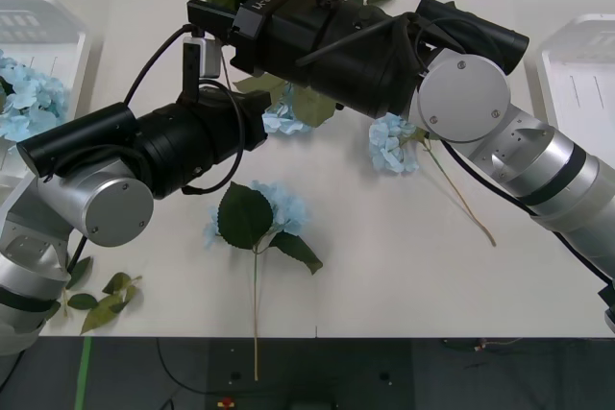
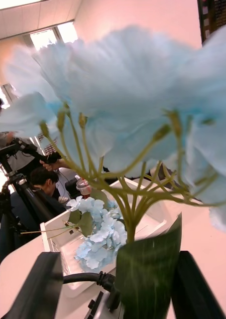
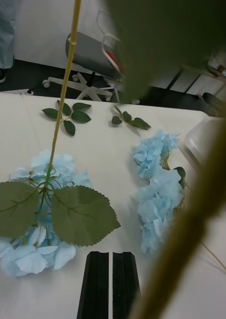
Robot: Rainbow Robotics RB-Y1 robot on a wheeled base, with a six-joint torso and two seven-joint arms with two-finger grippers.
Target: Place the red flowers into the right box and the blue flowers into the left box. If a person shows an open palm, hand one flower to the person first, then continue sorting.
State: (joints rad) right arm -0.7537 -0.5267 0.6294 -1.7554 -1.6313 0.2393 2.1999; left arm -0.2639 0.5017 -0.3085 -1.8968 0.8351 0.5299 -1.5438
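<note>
White and wide, the surface [image 1: 404, 266] carries loose blue flowers and two boxes at its far edges: the left box [image 1: 43, 31] with a blue head [image 1: 24, 103] at its near end, and the right box [image 1: 581, 74], bare where it shows. Nearest the front edge lies one flower [image 1: 274, 210], head toward the far side, its stalk running straight back to the near edge and just over it. Another flower [image 1: 394, 149] lies right of centre, its stalk slanting toward the near right. A third head [image 1: 286, 120] peeks out between the two arms. A leaf sprig [image 1: 106, 297] lies at the near left. Both arms cross over the middle of the surface. The left gripper [image 3: 108, 279] hangs low over the surface, its black fingers [image 3: 95, 281] shut on a flower's stalk. The right gripper [image 2: 115, 284] is opening around the same flower's stem, head up and stalk roughly upright, though a leaf [image 2: 148, 271] hides part of it.
</note>
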